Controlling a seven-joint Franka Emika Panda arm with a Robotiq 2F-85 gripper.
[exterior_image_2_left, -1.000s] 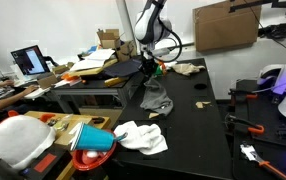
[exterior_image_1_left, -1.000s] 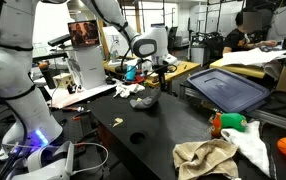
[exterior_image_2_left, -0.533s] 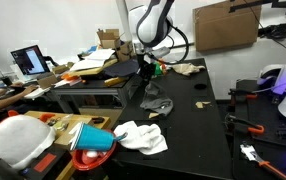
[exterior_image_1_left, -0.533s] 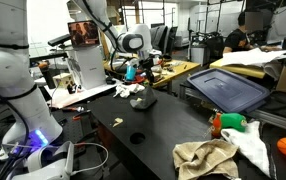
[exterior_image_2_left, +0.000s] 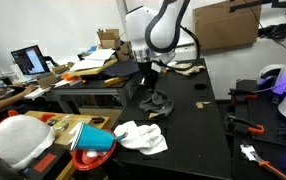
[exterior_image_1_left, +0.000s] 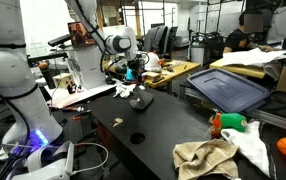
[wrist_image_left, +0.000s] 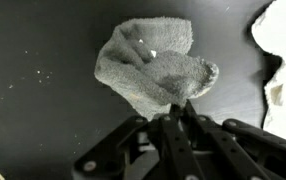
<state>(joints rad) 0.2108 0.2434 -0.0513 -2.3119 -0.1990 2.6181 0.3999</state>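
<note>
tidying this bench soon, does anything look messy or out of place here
Some crumbs and small scraps are scattered on the table. The gray cloth is bunched up, not flat, on the black table, one edge pinched in the shut gripper. A white cloth lies crumpled near the table's edge.

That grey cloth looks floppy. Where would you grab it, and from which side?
Pinch a raised fold near its edge, coming from above. The grey cloth is limp and crumpled over the black table, so a bunched ridge likely gives something to close on; the gripper is shut on such a fold.
</note>
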